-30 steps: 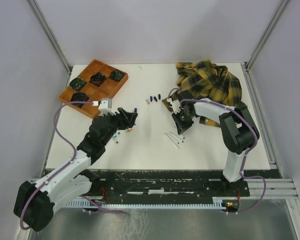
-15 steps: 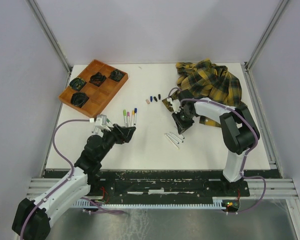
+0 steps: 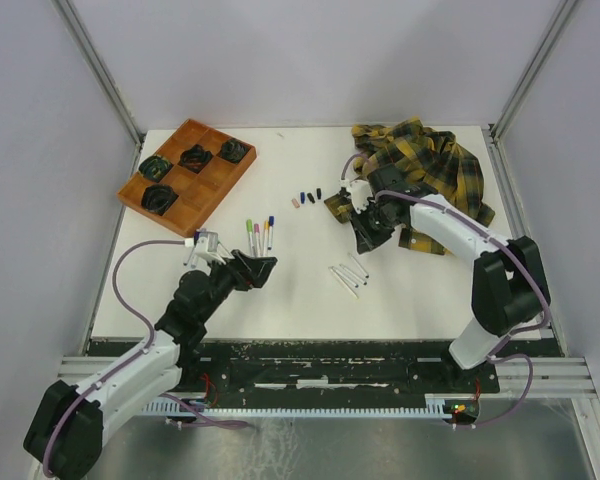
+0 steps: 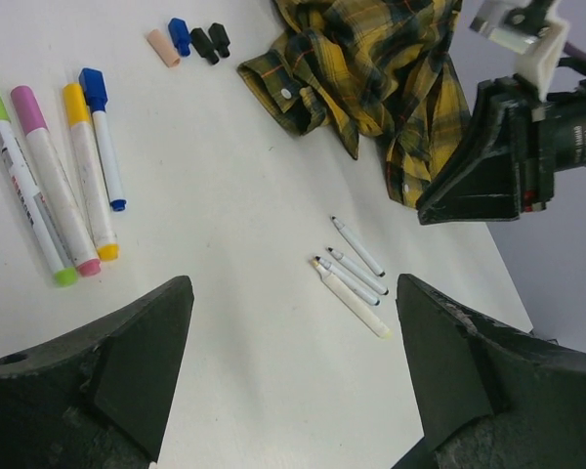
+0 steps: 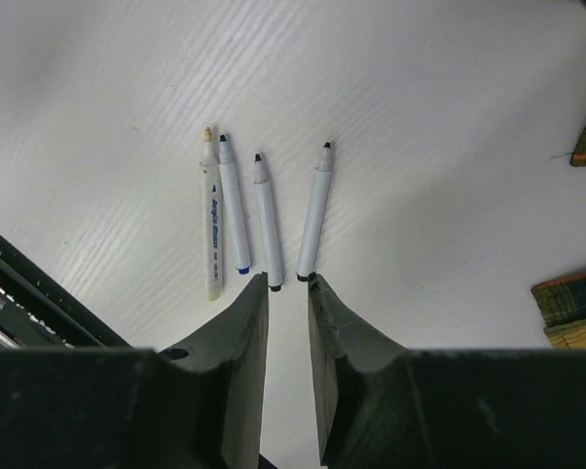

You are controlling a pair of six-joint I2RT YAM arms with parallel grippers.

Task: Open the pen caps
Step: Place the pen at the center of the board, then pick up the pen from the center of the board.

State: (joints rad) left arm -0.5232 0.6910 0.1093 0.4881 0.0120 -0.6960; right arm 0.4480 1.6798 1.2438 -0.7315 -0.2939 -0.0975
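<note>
Four pen caps (image 4: 26,106) (green, pink, yellow, blue) are still on their markers, which lie side by side on the worktop (image 3: 300,290), well to the left of the plaid shirt (image 3: 420,165). Four loose caps (image 4: 190,39) sit in a short row just beside the shirt's cuff. Four bare markers (image 5: 264,205) lie together on the near side of the shirt. The job looks about a third done, as more capped markers lie by the left gripper's wrist.

The left gripper (image 3: 260,267) hangs just in front of the capped row, its jaws spread wide and holding nothing. The right gripper (image 5: 288,293) hovers over the bare markers by the shirt's edge, its jaws narrowed to a slim gap with nothing between them.

The step in hand appears to be fetching the next capped marker. The blue marker (image 4: 105,156) on the shirt side of the row is the best choice (its neighbours lie close, so an outer one is less likely to nudge them). Grip its barrel near mid-length and leave the cap end free, so the other gripper can pinch it and pull straight along the barrel.
</note>
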